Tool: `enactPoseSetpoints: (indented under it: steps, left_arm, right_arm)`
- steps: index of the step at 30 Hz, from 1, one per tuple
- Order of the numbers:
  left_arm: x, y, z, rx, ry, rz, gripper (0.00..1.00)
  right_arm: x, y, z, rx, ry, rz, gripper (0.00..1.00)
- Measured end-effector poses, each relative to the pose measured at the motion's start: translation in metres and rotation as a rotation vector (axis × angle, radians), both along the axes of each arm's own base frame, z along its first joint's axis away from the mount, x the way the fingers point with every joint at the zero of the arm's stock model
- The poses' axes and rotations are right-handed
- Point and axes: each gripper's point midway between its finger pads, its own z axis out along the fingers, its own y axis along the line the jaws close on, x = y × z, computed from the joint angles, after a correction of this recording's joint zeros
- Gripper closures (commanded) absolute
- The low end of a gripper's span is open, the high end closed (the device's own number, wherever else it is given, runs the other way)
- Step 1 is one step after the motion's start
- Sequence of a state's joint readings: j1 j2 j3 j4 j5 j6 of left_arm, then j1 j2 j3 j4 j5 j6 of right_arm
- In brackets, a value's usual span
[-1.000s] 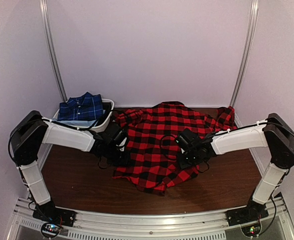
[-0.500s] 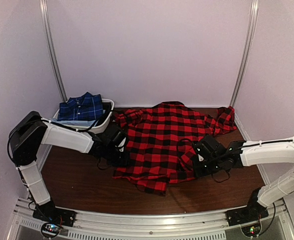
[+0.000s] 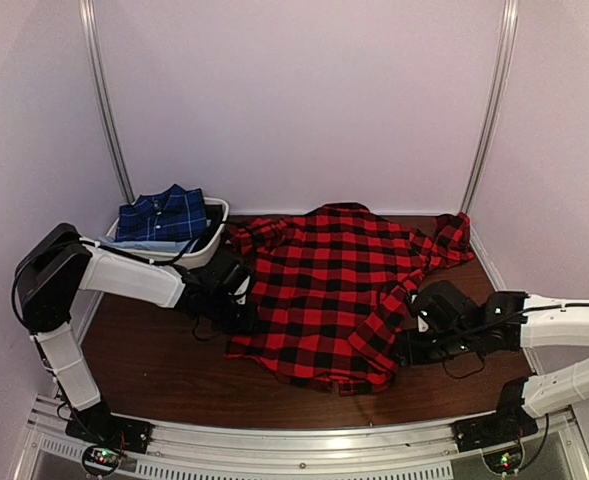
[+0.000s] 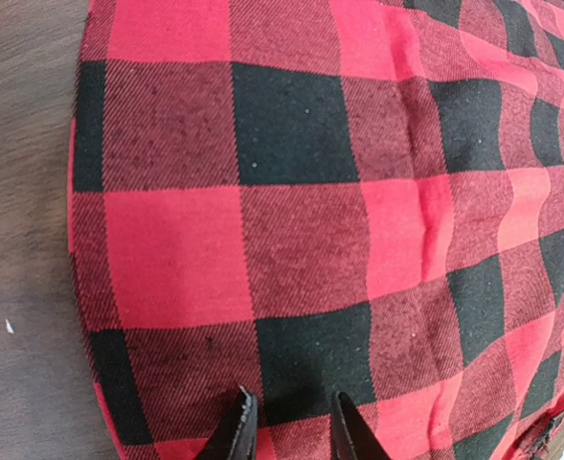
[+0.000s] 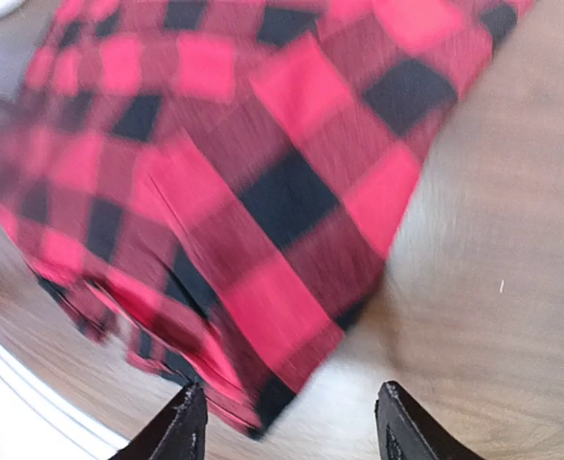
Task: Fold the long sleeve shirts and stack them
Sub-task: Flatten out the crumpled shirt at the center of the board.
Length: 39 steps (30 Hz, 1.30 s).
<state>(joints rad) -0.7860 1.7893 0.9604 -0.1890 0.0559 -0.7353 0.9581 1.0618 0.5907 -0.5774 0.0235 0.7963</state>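
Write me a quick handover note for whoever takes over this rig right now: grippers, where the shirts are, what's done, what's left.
Left gripper: fingers narrowly apart on the left edge of the red-and-black shirt; grip unclear.
Right gripper: open, empty, over bare table by that shirt's right hem.
Navy shirt: folded, in the white bin at far left.
Done: navy one folded.
Left: fold the red one, now spread open with sleeves out, then stack.

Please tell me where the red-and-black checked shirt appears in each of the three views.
Top external: the red-and-black shirt lies spread out, mid-picture.
Left wrist: the shirt fills most of the picture.
Right wrist: the shirt is upper left, blurred.
Shared landmark: the brown wooden table.
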Motion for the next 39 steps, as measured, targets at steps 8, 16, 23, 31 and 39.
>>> enactPoseSetpoints:
  steps: [8, 16, 23, 31, 39]
  left_arm:
    - [-0.003, 0.004, 0.0, 0.01, 0.003, 0.003, 0.72]
    - [-0.006, 0.01, 0.0, 0.02, 0.006, 0.006, 0.72]
    - [-0.009, 0.013, 0.0, 0.022, 0.008, 0.007, 0.72]
    - [-0.011, 0.014, 0.0, 0.021, 0.007, 0.007, 0.72]
    - [-0.012, 0.015, 0.0, 0.014, 0.001, 0.007, 0.72]
  right_arm:
    - [0.048, 0.041, 0.019, -0.068, -0.077, -0.01, 0.39]
    - [0.085, 0.078, 0.006, -0.169, -0.11, 0.035, 0.4]
    - [0.093, 0.088, -0.01, -0.218, -0.106, 0.067, 0.42]
    - [0.086, 0.09, -0.035, -0.273, -0.068, 0.096, 0.48]
    - [0.087, 0.084, -0.04, -0.304, -0.065, 0.057, 0.86]
